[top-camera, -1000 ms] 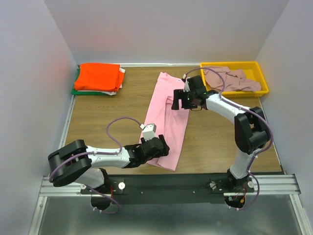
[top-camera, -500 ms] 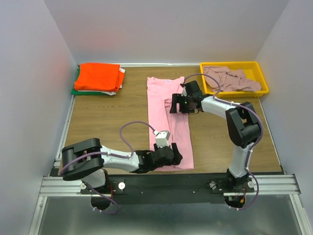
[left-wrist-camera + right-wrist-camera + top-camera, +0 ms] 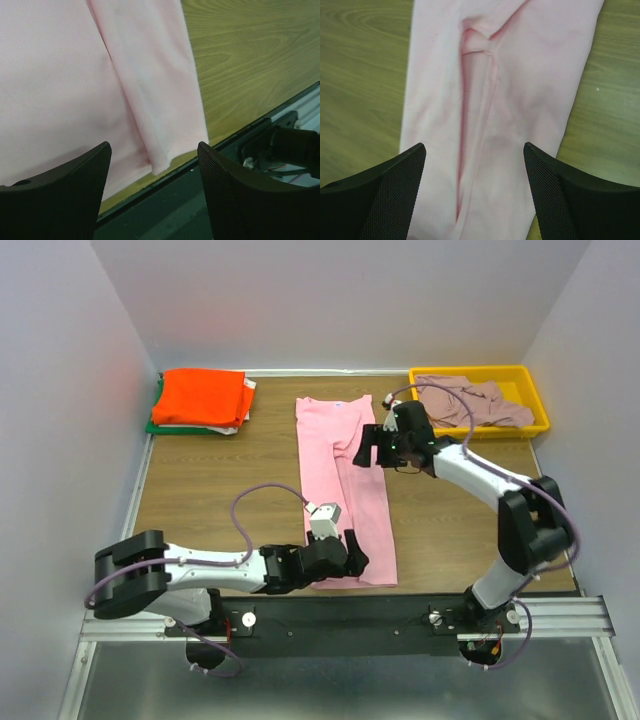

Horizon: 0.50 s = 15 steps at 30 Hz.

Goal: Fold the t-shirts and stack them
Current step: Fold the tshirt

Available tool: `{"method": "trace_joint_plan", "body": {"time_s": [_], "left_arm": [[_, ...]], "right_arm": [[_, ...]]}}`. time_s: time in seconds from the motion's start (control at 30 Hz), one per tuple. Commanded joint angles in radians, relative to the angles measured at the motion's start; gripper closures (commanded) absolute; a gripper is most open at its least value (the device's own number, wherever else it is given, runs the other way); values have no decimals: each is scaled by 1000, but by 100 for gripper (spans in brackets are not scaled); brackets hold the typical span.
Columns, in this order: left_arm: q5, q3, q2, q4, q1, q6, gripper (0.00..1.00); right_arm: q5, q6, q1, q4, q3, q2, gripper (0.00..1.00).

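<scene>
Pink t-shirt (image 3: pixel 345 490): folded lengthwise into a long strip, lying mid-tabletop (image 3: pixel 220 490), reaching from near the far edge to the near edge
Left tool (image 3: pixel 350 558): over the shirt's hem at the near edge, jaws wide apart, holding nothing
Right tool (image 3: pixel 370 448): over the strip's far half, jaws spread, nothing gripped
Risk: a puckered ridge runs along the overlapped layer; a crosswise fold now would likely press it in, and a shallow pinch could catch only the top layer
Writing: none readable
</scene>
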Motion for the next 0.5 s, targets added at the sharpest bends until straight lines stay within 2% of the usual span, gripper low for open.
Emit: {"method": "trace_joint_plan", "body": {"time_s": [0.0,0.17,0.27,0.47], "left_arm": [[-44,-46,-152,-137,-9,-38,23],[-82,-111,-330,-330,-8,-109,26],[-79,-126,-370,-427,-6,-162,28],[20,-183,-415,-452,-6,-227,30]], "right_arm": [[-21,66,22,-61,-110,-182,15],[85,139,80,-207,-296,-357,18],[99,202,104,-285,-362,-441,21],[120,345,210,-439,-471,-596,24]]}}
